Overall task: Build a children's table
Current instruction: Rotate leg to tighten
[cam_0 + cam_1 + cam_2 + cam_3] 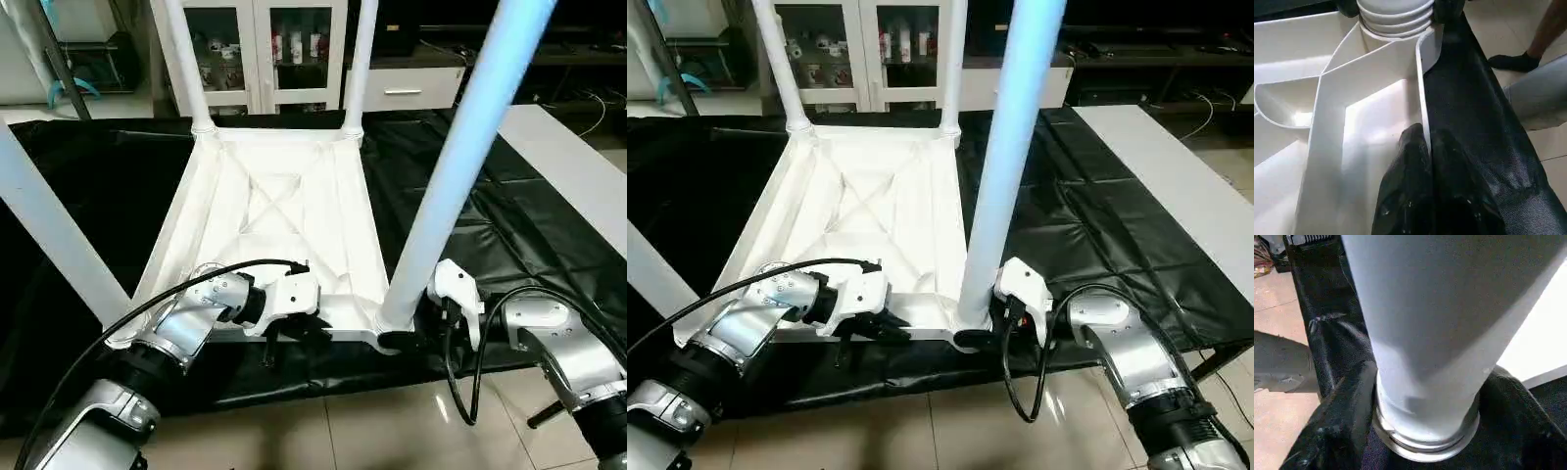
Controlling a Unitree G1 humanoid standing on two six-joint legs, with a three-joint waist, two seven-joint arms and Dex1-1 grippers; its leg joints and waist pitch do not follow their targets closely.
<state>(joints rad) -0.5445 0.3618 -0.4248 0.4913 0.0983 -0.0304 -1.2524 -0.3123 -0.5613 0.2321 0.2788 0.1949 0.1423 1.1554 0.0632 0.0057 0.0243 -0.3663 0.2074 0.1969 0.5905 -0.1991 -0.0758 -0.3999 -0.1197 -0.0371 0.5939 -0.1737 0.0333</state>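
Note:
The children's table lies upside down on a black sheet, its ribbed white top (pixel 284 211) facing up. Legs stand in the far left (pixel 186 59) and far right (pixel 361 59) sockets. A third leg (pixel 460 147) rises from the near right socket, and another leg (pixel 49 235) slants up at the near left. My left gripper (pixel 1427 142) is shut on the top's near rim (pixel 1422 98). My right gripper (pixel 1425 396) sits at the base of the near right leg (pixel 1440 323), one black finger (pixel 1347 411) on each side, pressed against the collar.
The black sheet (pixel 470 235) covers a raised work table under the children's table and ends just before my arms, with the tiled floor below. A white panel (pixel 578 166) lies at the right. A white cabinet with glass doors (pixel 260 49) stands behind. A person's foot (pixel 1511 61) rests near the sheet's edge.

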